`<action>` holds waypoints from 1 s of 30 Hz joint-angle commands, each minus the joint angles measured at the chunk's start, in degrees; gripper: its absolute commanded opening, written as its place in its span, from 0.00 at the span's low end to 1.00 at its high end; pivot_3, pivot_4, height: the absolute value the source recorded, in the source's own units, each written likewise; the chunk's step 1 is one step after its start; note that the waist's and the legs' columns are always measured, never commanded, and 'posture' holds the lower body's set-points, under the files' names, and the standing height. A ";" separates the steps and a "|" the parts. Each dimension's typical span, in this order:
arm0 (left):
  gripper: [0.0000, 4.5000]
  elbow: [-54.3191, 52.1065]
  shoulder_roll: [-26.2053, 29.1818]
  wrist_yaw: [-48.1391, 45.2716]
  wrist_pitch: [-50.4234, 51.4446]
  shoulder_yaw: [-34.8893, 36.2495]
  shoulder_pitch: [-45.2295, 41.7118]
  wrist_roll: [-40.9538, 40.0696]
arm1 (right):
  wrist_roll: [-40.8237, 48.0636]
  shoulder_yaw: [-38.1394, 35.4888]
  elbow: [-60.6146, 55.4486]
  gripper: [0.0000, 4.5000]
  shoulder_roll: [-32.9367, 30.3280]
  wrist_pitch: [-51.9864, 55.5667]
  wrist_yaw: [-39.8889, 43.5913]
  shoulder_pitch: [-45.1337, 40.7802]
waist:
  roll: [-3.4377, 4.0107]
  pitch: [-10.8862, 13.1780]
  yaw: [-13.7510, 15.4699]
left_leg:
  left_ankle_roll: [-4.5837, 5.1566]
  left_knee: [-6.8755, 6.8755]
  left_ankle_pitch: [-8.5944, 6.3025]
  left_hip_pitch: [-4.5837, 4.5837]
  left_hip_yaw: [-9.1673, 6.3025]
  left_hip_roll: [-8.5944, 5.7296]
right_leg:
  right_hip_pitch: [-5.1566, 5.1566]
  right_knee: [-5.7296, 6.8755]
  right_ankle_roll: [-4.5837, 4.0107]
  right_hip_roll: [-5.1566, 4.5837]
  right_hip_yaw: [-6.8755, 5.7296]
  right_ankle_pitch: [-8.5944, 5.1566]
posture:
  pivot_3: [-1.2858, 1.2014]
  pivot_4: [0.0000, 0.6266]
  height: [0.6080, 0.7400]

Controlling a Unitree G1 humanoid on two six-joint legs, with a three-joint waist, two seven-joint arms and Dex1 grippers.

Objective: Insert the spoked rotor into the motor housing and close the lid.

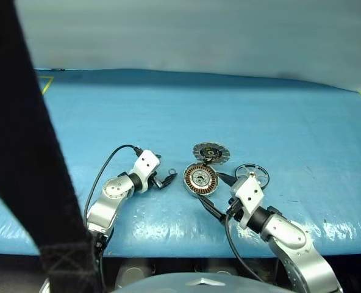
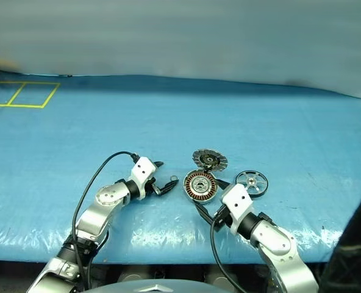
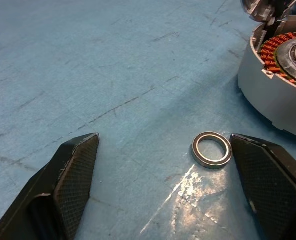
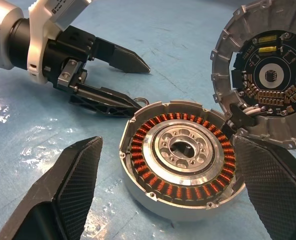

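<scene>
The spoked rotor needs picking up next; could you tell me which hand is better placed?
Probably right: the spoked rotor lies beside the open right hand, whereas the left hand sits to the left of the motor housing.

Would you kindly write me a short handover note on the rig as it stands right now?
Left tool: open, holding nothing, low over the blue mat with a small metal ring lying between its fingers, just beside the motor housing.
Right tool: open, empty, fingers either side of the housing.
The housing lies on the mat, windings showing, nothing inserted. The lid is swung open behind it, inner face up.
The spoked rotor lies flat on the mat to the housing's right.
Done: nothing yet.
Left: pick up the rotor, seat it in the housing, close the lid.
</scene>
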 commanded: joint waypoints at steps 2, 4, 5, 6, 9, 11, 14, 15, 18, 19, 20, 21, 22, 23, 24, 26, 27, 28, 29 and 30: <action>1.00 2.82 -1.25 -0.36 -2.47 -1.26 -0.81 0.85 | -0.34 -0.16 -0.42 0.98 0.02 -0.34 -0.58 -0.60 | 0.00 -0.01 0.02 | 0.01 0.02 0.00 0.00 0.00 0.00 | 0.00 0.00 0.01 -0.01 0.00 0.01 | 0.52 0.24 1.00; 1.00 4.17 -1.64 0.07 -3.32 -2.18 -1.33 2.20 | -0.92 -0.05 -0.27 0.98 -0.13 -0.34 -0.65 -0.64 | -0.01 -0.01 0.14 | 0.02 0.03 0.01 -0.01 0.00 -0.02 | 0.02 0.00 0.01 -0.03 -0.01 0.02 | 0.52 0.24 1.00; 1.00 4.53 -1.76 0.20 -3.43 -2.30 -1.40 2.55 | -1.09 0.00 -0.26 0.98 -0.17 -0.35 -0.64 -0.62 | -0.01 -0.02 0.16 | 0.04 0.04 0.01 -0.01 0.00 -0.02 | 0.02 0.00 0.01 -0.03 -0.01 0.03 | 0.52 0.24 1.00; 1.00 5.01 -1.71 0.10 -3.55 -2.46 -1.47 2.80 | -1.26 0.03 -0.25 0.98 -0.19 -0.36 -0.71 -0.56 | -0.01 -0.02 0.16 | 0.04 0.04 0.01 0.00 0.00 -0.03 | 0.03 0.00 0.01 -0.03 -0.01 0.03 | 0.52 0.24 1.00; 1.00 6.29 -1.21 -0.20 -3.57 -2.84 -1.51 3.22 | -1.51 0.05 -0.24 0.98 -0.14 -0.39 -0.86 -0.39 | 0.00 -0.03 0.15 | 0.05 0.04 0.01 0.00 0.00 -0.03 | 0.03 0.00 -0.01 -0.03 -0.01 0.04 | 0.52 0.24 1.00; 1.00 6.55 -0.67 -0.71 -3.39 -2.89 -1.08 3.03 | -1.88 0.17 -0.21 0.98 -0.18 -0.37 -1.05 -0.40 | -0.01 -0.06 0.13 | 0.05 0.04 0.01 0.01 0.00 -0.02 | 0.05 0.00 0.00 -0.04 -0.01 0.04 | 0.52 0.24 1.00; 0.96 6.58 0.06 -1.90 -3.50 -3.06 -0.40 2.56 | -2.07 0.18 -0.18 0.99 -0.20 -0.35 -1.21 -0.38 | -0.02 -0.09 0.03 | 0.05 0.04 0.01 0.03 0.00 -0.02 | 0.06 0.00 0.00 -0.04 -0.01 0.04 | 0.52 0.24 1.00; 0.91 6.49 0.16 -2.08 -3.44 -3.09 -0.11 2.47 | -2.26 0.23 -0.08 1.00 -0.28 -0.36 -1.26 -0.42 | 0.00 -0.10 -0.02 | 0.05 0.04 0.01 0.03 0.00 -0.01 | 0.05 0.00 0.00 -0.04 -0.01 0.04 | 0.52 0.24 1.00; 0.71 5.79 0.95 -3.47 -2.90 -3.91 1.01 2.65 | -2.54 0.34 0.14 1.00 -0.41 -0.35 -1.19 -0.40 | -0.01 -0.15 -0.18 | 0.05 0.03 0.00 0.03 0.00 0.00 | 0.05 0.00 -0.01 -0.03 -0.01 0.03 | 0.52 0.24 1.00; 0.63 5.61 1.05 -3.70 -2.58 -3.98 1.30 2.62 | -2.69 0.42 0.20 1.00 -0.48 -0.34 -1.13 -0.38 | -0.01 -0.16 -0.22 | 0.05 0.03 0.00 0.04 0.00 0.01 | 0.05 0.00 -0.02 -0.03 -0.01 0.03 | 0.52 0.24 1.00; 0.57 5.54 1.26 -4.02 -2.49 -4.17 1.48 2.74 | -2.80 0.49 0.27 1.00 -0.52 -0.35 -1.06 -0.37 | 0.01 -0.18 -0.23 | 0.05 0.03 0.01 0.05 0.00 0.01 | 0.05 0.00 -0.03 -0.02 -0.01 0.02 | 0.52 0.24 1.00; 0.57 5.57 1.39 -4.04 -2.44 -4.17 1.64 2.82 | -2.90 0.55 0.38 1.00 -0.55 -0.38 -1.03 -0.40 | 0.02 -0.19 -0.23 | 0.05 0.03 0.01 0.05 0.00 0.01 | 0.05 0.00 -0.03 -0.03 -0.01 0.02 | 0.52 0.24 1.00; 0.57 5.70 1.55 -3.98 -2.53 -4.15 1.75 2.94 | -3.04 0.63 0.47 1.00 -0.61 -0.38 -1.03 -0.47 | 0.02 -0.20 -0.23 | 0.05 0.03 0.01 0.06 0.00 0.01 | 0.06 0.00 -0.03 -0.03 -0.01 0.02 | 0.52 0.24 1.00; 0.57 5.88 1.70 -3.98 -2.44 -4.08 1.77 2.98 | -3.16 0.72 0.58 1.00 -0.69 -0.36 -1.01 -0.57 | 0.03 -0.22 -0.24 | 0.05 0.03 0.01 0.08 0.00 0.02 | 0.06 0.01 -0.03 -0.03 -0.01 0.02 | 0.52 0.24 1.00; 0.57 6.17 1.83 -3.87 -2.33 -3.91 1.76 2.99 | -3.31 0.82 0.72 1.00 -0.81 -0.34 -0.98 -0.69 | 0.04 -0.24 -0.23 | 0.05 0.03 0.01 0.09 0.00 0.02 | 0.06 0.01 -0.03 -0.03 -0.01 0.02 | 0.52 0.24 1.00; 0.57 6.85 2.14 -3.45 -2.21 -3.64 1.55 3.23 | -3.68 1.00 0.95 1.00 -1.03 -0.31 -1.02 -0.89 | 0.06 -0.28 -0.26 | 0.05 0.03 0.00 0.11 -0.01 0.02 | 0.05 0.01 -0.03 -0.03 -0.01 0.01 | 0.52 0.24 1.00; 0.57 7.14 2.26 -3.32 -2.25 -3.55 1.44 3.29 | -3.83 1.07 1.01 1.00 -1.13 -0.30 -1.02 -0.95 | 0.07 -0.30 -0.27 | 0.05 0.03 0.00 0.11 0.00 0.02 | 0.04 0.00 -0.03 -0.04 -0.01 0.01 | 0.52 0.24 1.00; 0.57 7.34 2.34 -3.30 -2.26 -3.45 1.33 3.25 | -3.93 1.11 1.05 1.00 -1.20 -0.29 -1.00 -1.01 | 0.08 -0.33 -0.29 | 0.05 0.03 0.00 0.11 0.00 0.02 | 0.04 0.00 -0.03 -0.04 -0.01 0.01 | 0.52 0.24 1.00; 0.57 7.58 2.44 -3.37 -2.43 -3.33 1.22 3.15 | -4.08 1.15 1.10 1.00 -1.25 -0.27 -0.96 -1.08 | 0.10 -0.37 -0.29 | 0.05 0.03 0.00 0.12 0.00 0.02 | 0.04 0.01 -0.03 -0.04 -0.01 0.01 | 0.52 0.24 1.00; 0.57 7.74 2.47 -3.29 -2.52 -3.19 1.17 3.08 | -4.34 1.23 1.15 1.00 -1.33 -0.24 -0.92 -1.19 | 0.11 -0.40 -0.30 | 0.05 0.03 0.00 0.12 0.00 0.02 | 0.04 0.01 -0.03 -0.04 -0.01 0.01 | 0.52 0.24 1.00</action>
